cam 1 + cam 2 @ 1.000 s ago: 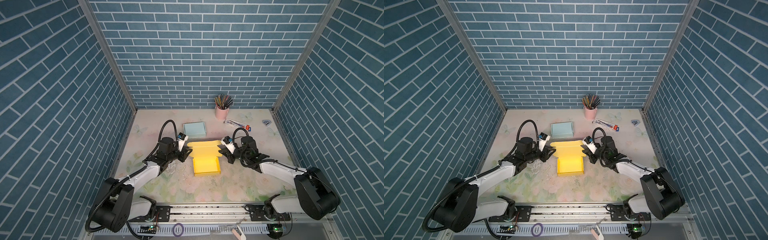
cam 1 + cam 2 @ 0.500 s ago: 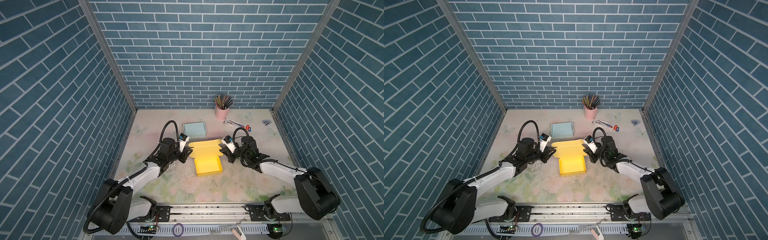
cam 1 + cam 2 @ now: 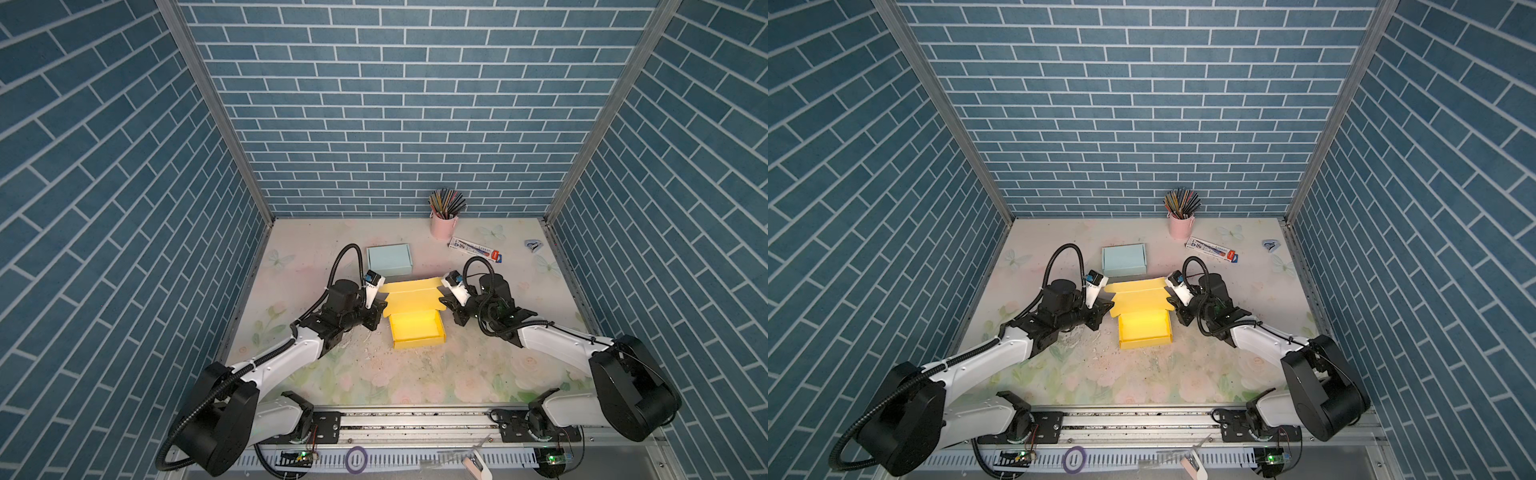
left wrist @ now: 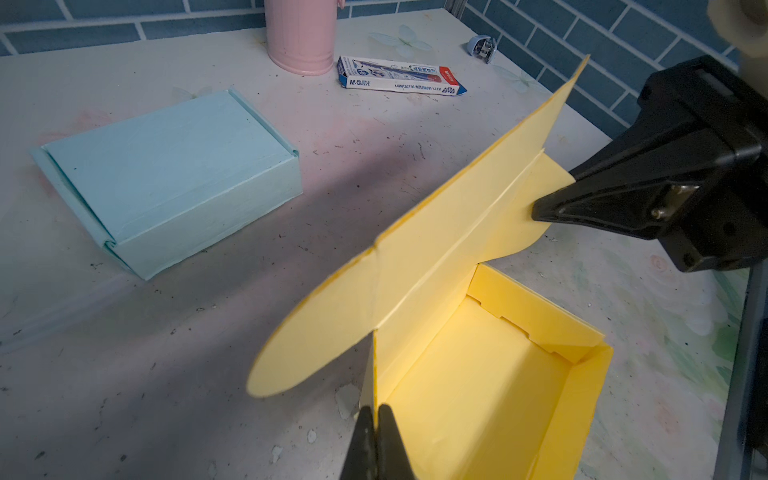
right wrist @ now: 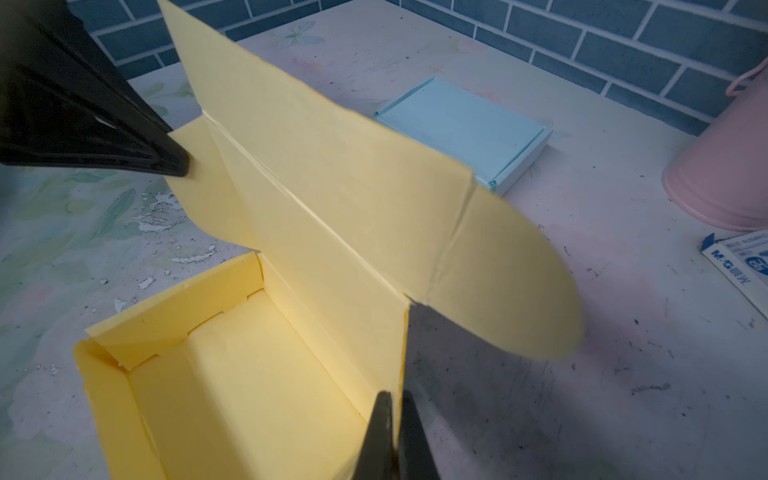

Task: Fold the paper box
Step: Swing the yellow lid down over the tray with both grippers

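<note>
Paper box (image 3: pixel 417 330): one, just before one blue box (image 3: pixel 389 258), opening upward, lid lengthwise between left gripper (image 4: pixel 375 413) and right gripper (image 5: pixel 397 401), both pinching its flaps.

**Yellow paper box (image 5: pixel 266 374) open on desk (image 5: pixel 623 332), lid (image 5: pixel 332 166) raised.**
Right end effector (image 5: pixel 397 401) pinches the lid's right side flap. Left end effector (image 5: pixel 180 164) tip meets the far side flap. A closed light blue box (image 5: pixel 461 124) lies behind the lid, with a pink cup (image 5: pixel 723 178) nearby.
</note>
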`<move>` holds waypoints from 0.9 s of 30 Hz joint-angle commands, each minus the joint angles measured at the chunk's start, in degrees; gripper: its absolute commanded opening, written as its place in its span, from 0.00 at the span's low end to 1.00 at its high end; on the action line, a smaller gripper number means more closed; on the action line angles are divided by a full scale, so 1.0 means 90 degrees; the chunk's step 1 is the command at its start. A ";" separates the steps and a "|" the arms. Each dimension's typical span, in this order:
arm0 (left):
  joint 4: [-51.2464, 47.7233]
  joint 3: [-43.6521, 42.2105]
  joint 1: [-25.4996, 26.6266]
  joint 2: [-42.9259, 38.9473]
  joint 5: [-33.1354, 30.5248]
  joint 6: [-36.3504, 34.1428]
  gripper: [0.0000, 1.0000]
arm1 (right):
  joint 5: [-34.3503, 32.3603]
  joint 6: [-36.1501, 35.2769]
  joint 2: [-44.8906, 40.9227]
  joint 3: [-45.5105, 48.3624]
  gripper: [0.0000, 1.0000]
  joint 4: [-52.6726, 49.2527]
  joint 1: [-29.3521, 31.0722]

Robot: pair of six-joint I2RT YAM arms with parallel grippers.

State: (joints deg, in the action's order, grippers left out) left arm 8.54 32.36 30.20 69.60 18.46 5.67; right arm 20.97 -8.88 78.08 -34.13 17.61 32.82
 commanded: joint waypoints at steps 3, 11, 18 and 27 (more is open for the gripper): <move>0.0228 0.0412 0.0351 -0.0080 -0.0802 0.0518 0.00 | -0.0822 -0.0073 -0.0075 -0.0234 0.01 -0.0092 0.0591; 0.0452 0.0525 0.0568 0.0029 -0.1561 0.0727 0.00 | -0.0770 0.0889 0.0158 -0.0551 0.13 0.0030 0.0739; 0.0946 0.0423 0.0874 0.0294 -0.2075 0.0900 0.00 | -0.1701 0.1835 0.0671 -0.1029 0.13 -0.0087 0.0813; 0.1772 0.0369 0.1231 0.1019 -0.2735 0.1018 0.00 | -0.2502 0.1682 0.1152 -0.1481 0.13 -0.0379 0.1183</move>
State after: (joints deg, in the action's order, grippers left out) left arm 17.65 35.57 39.35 77.58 -6.48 13.63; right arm -1.98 6.20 87.68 -45.56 14.33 40.66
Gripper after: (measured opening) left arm 0.048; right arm 0.127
